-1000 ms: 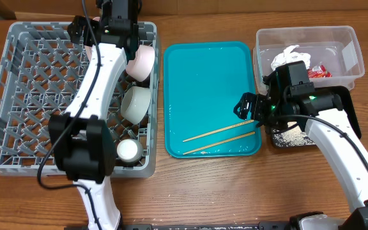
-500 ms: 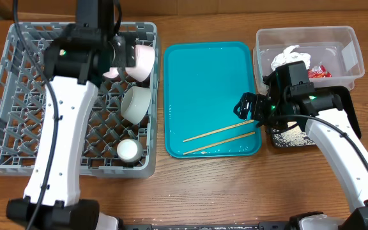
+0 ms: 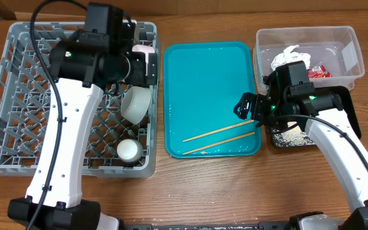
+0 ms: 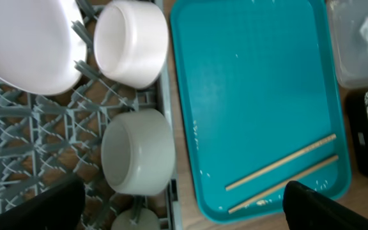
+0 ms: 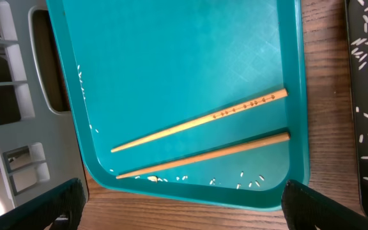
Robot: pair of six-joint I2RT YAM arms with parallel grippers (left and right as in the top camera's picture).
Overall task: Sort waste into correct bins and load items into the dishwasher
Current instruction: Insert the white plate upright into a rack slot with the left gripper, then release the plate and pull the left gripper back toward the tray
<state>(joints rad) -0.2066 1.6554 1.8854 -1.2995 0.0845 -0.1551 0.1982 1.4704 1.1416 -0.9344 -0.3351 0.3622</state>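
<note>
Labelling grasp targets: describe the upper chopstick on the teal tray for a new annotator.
Find the teal tray between the grey dish rack and the clear tub. Two wooden chopsticks lie slanted, side by side, near its robot-side edge. The upper chopstick is the one farther from that edge: a row of small dark dots marks its thick end, while the other chopstick is plain.

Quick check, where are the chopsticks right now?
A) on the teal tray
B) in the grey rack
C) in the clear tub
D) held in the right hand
A: both chopsticks lie side by side, loose, on the teal tray, near its front edge.
</note>
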